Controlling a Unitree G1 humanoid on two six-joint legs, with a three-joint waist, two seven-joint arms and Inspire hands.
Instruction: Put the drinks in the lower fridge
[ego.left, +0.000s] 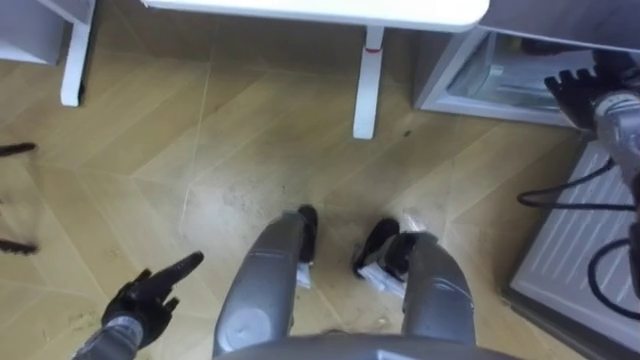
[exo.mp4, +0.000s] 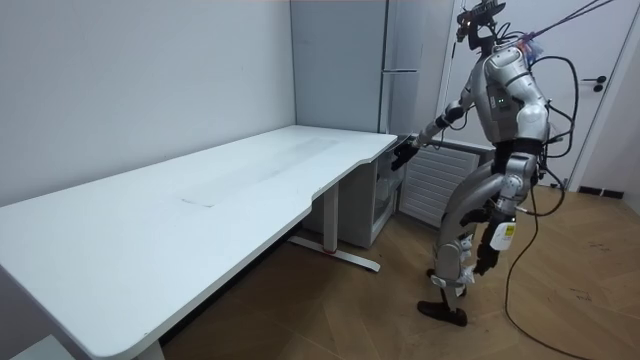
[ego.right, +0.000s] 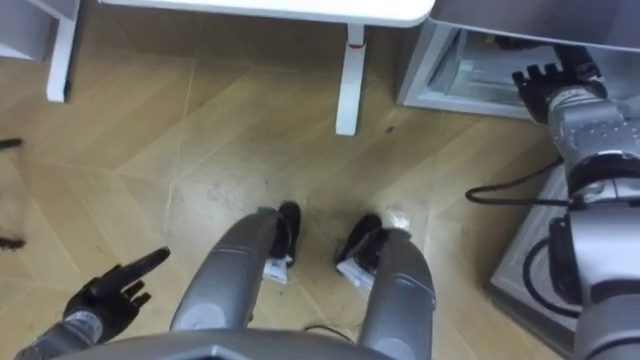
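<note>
The lower fridge is the open bottom part of a tall grey fridge. It stands on the floor just beside the end of the tabletop. In the eye views its top is cut off by the picture edge. Inside are clear drawers, but I cannot tell what else is inside.

The big white tabletop is bare, and its near end is cut off in the room view. The top of the tall grey fridge runs out of the picture. A white ribbed panel stands to the robot's right, partly hidden by the robot's arm. A white table leg comes down onto the wooden floor just left of the fridge.

The robot stands upright on the floor, facing the fridge.

Its right hand is stretched out in front of the open fridge. The fingers are straight and spread, and it holds nothing. I cannot tell if it touches the fridge.

Its left hand hangs low by its side, with loose open fingers. It holds nothing.

2 dark things at the left edge are cut off and too blurry to name.
</note>
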